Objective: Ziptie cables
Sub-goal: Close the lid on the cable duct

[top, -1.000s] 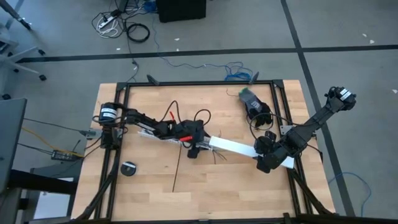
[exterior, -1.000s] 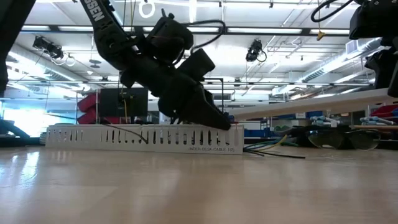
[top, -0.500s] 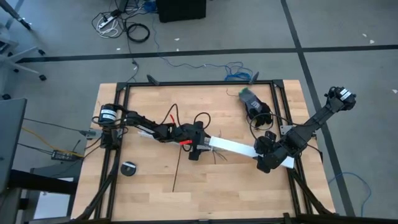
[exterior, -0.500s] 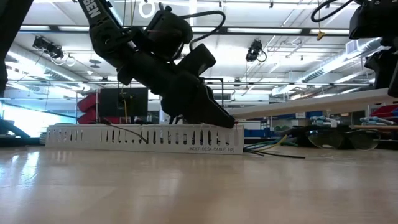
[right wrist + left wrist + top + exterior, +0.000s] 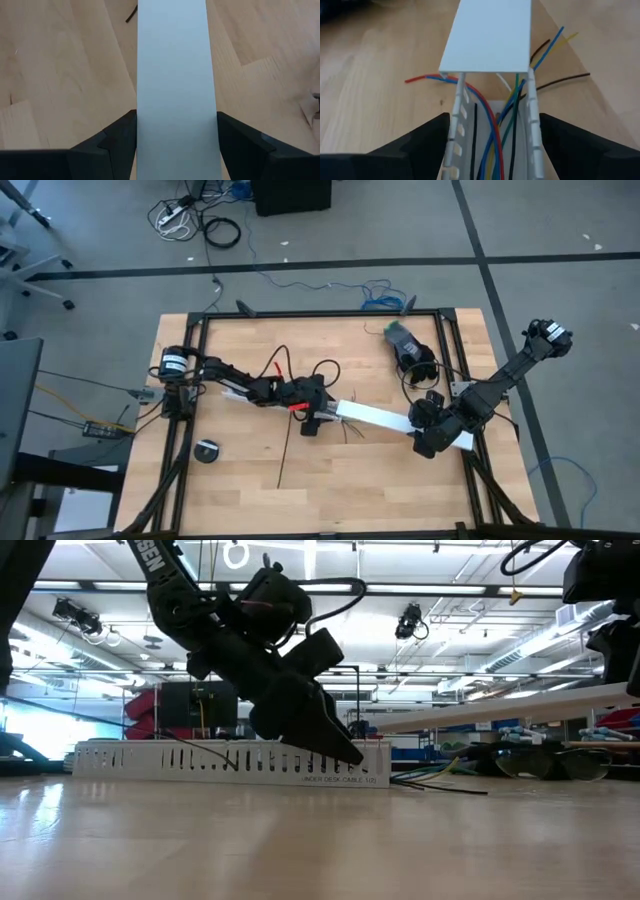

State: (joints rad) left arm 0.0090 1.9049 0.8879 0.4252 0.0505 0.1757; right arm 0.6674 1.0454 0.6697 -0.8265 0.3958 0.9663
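Your left gripper (image 5: 490,137) has tipped lower, fingers wide astride the long white slotted plastic channel (image 5: 492,105). Right gripper (image 5: 176,142), at four o'clock, clasps the flat white lid (image 5: 172,75). Thin coloured cables (image 5: 495,135) remain untied.

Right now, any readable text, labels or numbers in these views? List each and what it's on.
"SEN": white letters on the dark left arm's link, low view; the start is cut off.
A small printed line on the long white slotted plastic channel's side wall, low view: "UNDER DESK CABLE", then a last bit too blurred to read.
High and wrist views: none.
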